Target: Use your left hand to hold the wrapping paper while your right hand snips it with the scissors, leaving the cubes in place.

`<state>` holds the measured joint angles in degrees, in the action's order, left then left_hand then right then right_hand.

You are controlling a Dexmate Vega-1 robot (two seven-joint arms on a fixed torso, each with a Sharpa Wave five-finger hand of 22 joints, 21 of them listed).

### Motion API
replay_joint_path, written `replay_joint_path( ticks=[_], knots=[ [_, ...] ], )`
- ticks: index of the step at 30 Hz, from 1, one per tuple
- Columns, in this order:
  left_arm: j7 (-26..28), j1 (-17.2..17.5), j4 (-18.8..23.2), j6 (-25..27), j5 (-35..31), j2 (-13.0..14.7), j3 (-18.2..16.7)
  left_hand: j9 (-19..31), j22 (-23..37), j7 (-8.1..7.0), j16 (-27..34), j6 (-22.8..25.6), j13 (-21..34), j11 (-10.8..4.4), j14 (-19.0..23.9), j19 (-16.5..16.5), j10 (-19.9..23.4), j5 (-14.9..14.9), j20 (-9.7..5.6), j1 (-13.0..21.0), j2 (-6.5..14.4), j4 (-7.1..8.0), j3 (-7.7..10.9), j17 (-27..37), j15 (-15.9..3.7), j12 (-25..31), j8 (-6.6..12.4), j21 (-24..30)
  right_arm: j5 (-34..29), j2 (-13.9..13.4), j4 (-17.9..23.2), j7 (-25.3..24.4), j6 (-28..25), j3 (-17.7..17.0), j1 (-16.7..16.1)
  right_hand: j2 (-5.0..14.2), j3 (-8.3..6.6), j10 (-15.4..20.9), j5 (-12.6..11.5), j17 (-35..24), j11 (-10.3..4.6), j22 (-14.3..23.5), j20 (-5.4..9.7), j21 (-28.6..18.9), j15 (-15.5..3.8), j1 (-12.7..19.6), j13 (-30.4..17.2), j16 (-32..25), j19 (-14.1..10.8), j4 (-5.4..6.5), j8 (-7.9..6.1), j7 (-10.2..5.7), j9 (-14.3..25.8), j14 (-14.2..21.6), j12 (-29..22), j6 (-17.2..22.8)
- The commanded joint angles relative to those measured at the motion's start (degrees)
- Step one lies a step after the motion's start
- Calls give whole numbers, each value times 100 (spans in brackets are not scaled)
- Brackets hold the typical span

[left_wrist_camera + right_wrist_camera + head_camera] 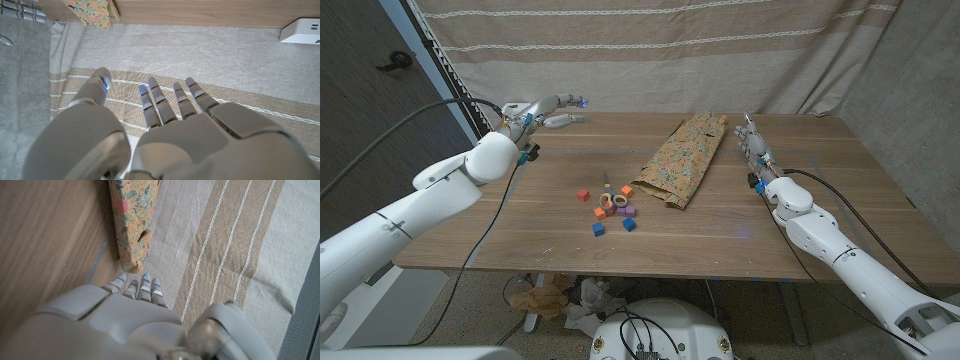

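A flowered sheet of wrapping paper (pixel 682 160) lies folded on the table, running from the far middle toward the centre; its end shows in the right wrist view (pixel 131 225) and a corner in the left wrist view (pixel 92 11). Several small coloured cubes (pixel 612 208) sit in a loose cluster just left of the paper's near end, with what may be scissors' ring handles (pixel 613 200) among them. My left hand (pixel 545 112) hovers at the table's far left corner, fingers spread, holding nothing (pixel 165 135). My right hand (pixel 752 140) stands just right of the paper's far end, empty (pixel 130 315).
A striped beige curtain (pixel 650 50) hangs behind the table. A dark panel (pixel 370 80) stands at the far left. Crumpled paper (pixel 545 297) lies on the floor under the table's (pixel 820 230) front edge. A white box (pixel 300 31) shows in the left wrist view.
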<state>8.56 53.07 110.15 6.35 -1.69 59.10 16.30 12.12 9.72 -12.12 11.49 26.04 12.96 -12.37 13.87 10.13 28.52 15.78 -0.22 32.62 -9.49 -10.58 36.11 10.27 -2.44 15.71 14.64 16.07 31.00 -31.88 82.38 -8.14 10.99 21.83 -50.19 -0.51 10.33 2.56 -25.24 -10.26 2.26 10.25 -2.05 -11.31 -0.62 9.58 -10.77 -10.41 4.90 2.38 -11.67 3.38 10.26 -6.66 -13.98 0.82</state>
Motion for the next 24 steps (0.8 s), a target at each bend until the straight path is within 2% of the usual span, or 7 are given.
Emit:
replay_joint_path(
  ticks=[1,9,13,14,17,22,24],
  knots=[
    [-245,-35,332,353,-182,196,-15,40,29,-37,-32,-26,41,9,1,57,60,16,-30,208,-11,-5,66,10,-815,18,19,-64,-37,26,-13,-56,6,13,5,1,50,48,-24,-20,-15,32,23,-20,-7,-35,-17,-26,29,9,11,13,25,7,-24,55],
    [-210,-10,647,780,-605,332,63,77,29,-39,-45,80,59,5,-28,73,67,18,-47,414,-14,-9,104,10,-844,6,72,-121,-38,26,-5,-50,22,5,16,7,55,44,-27,-20,-22,31,21,-19,-10,-38,-17,-27,32,10,15,11,25,10,-20,55],
    [-510,-117,997,1331,-941,536,196,102,29,-42,-45,125,70,6,-28,90,81,17,-60,522,-26,-6,116,11,-857,3,98,-152,56,117,-126,74,236,-24,17,12,63,42,-34,-19,-32,31,66,12,-32,-35,-17,-9,115,7,20,6,25,-35,-15,53],
    [-715,-225,1131,1594,-1069,600,294,169,31,-56,-74,-392,96,7,-150,119,-67,-12,-68,794,-60,11,116,16,-830,-84,-82,-253,86,138,-119,56,239,-39,5,19,68,37,-45,-18,-31,33,141,35,-55,-22,-18,14,192,-1,22,-7,25,-109,-8,53],
    [-1020,-447,1344,2028,-1449,663,556,244,31,-41,-97,-983,119,12,-358,118,-292,-61,-63,982,-84,37,37,20,-803,-195,-251,-369,120,157,-179,154,334,-40,14,23,69,44,-50,-17,-36,33,179,39,-74,-15,-18,16,215,-5,20,-11,25,-122,-10,60],
    [-1292,-679,1467,2337,-1874,646,818,264,31,-54,-108,-970,123,11,-440,97,-381,-73,-72,1050,-68,33,25,19,-785,-232,-221,-403,105,148,-238,260,406,-16,44,36,66,65,-59,-16,-59,34,200,33,-83,4,-18,11,213,-14,19,-26,26,-121,-15,64],
    [-1578,-857,1596,2628,-2142,653,986,273,30,-54,-108,-933,125,7,-464,98,-389,-79,-88,1111,-44,25,40,18,-769,-235,-196,-413,38,114,-206,230,377,3,56,43,64,60,-64,-16,-58,34,206,32,-106,14,-18,10,218,-18,19,-28,26,-124,-12,63]
  ],
)
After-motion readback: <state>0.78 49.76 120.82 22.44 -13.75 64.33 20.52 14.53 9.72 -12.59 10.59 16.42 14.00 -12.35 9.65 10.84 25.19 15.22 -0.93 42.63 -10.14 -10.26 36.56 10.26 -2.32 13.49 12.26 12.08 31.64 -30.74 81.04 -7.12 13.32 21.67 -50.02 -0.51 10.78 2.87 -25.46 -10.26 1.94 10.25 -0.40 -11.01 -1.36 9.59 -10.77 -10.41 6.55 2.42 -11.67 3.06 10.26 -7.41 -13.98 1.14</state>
